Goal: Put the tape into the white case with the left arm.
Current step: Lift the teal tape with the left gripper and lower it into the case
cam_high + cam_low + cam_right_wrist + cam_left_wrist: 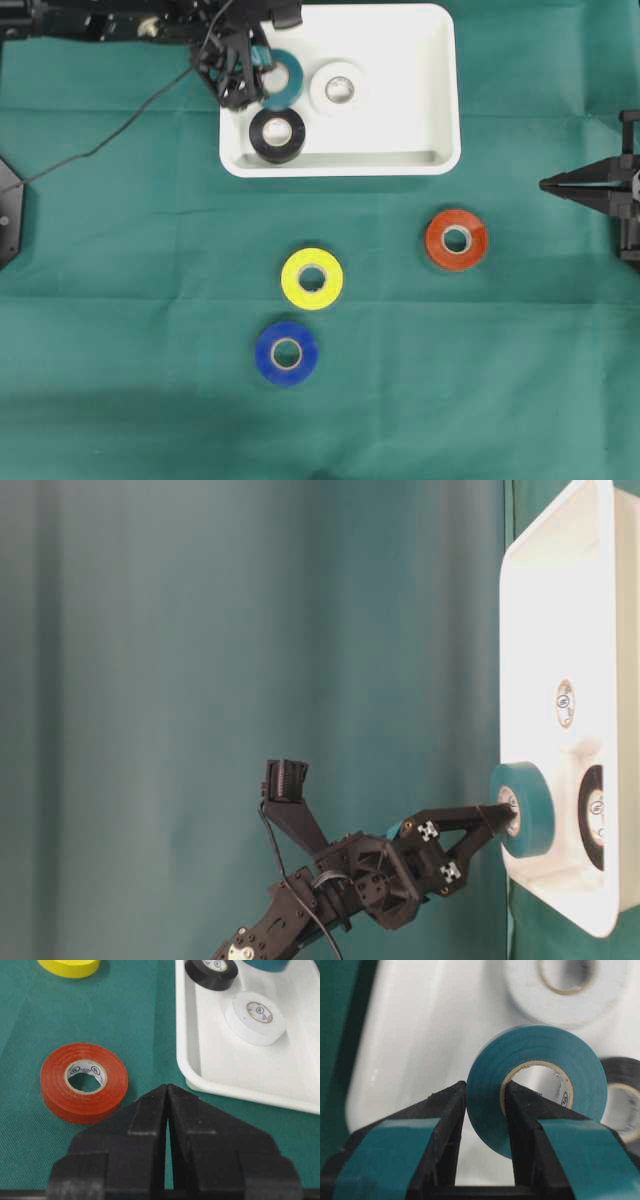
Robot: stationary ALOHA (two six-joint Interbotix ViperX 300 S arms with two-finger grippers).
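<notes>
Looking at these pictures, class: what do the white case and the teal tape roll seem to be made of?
White case: probably moulded plastic, smooth and faintly glossy, with rounded corners and soft highlights. Teal tape roll: likely vinyl tape, with a smooth satin face, wound on a tan core that looks like cardboard.

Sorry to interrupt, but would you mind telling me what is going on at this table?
The left gripper is pinching a teal roll of tape through its core, over the shallow white plastic case. A black roll and a white roll already lie inside. Red, yellow and blue rolls wait on the green cloth. The right gripper sits shut, idle.
</notes>
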